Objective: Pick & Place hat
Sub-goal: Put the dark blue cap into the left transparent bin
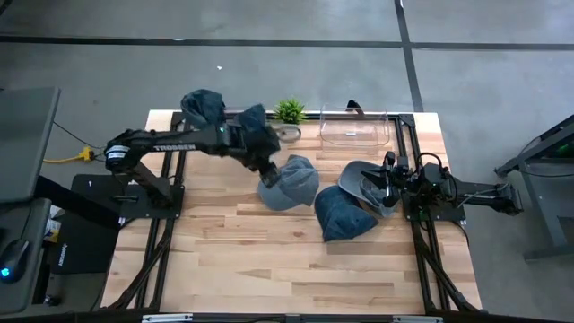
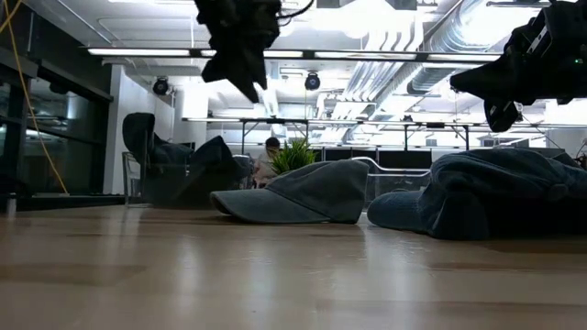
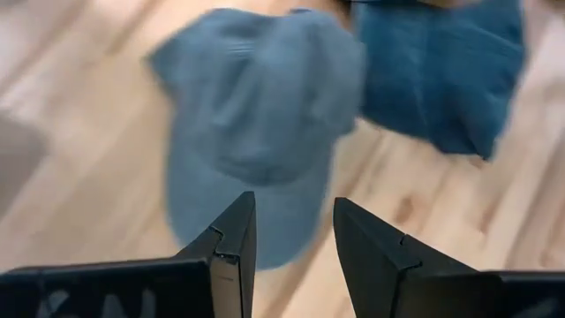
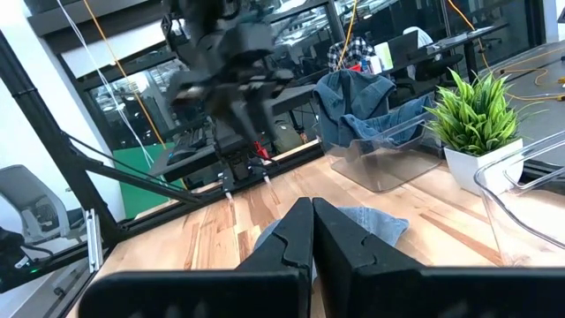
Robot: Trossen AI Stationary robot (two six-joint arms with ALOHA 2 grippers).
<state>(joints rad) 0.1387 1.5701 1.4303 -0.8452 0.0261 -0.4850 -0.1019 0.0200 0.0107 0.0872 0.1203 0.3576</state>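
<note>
A light grey-blue cap [image 1: 289, 184] lies crown up in the middle of the table, also in the low view [image 2: 303, 192] and the left wrist view [image 3: 256, 115]. My left gripper [image 1: 267, 170] [image 3: 291, 234] hangs open above its left edge, well clear of it in the low view [image 2: 249, 73]. A darker blue hat [image 1: 343, 213] [image 3: 441, 71] lies to its right, and a grey hat [image 1: 361, 178] beside that. My right gripper [image 1: 387, 187] [image 4: 311, 231] is shut, raised above the grey hat's right edge.
A clear bin [image 1: 354, 127] stands at the far edge right of centre, with a small green plant [image 1: 289, 109] to its left. More dark hats [image 1: 204, 106] sit piled at the far left corner. Bare wood lies along the near half of the table [image 1: 269, 260].
</note>
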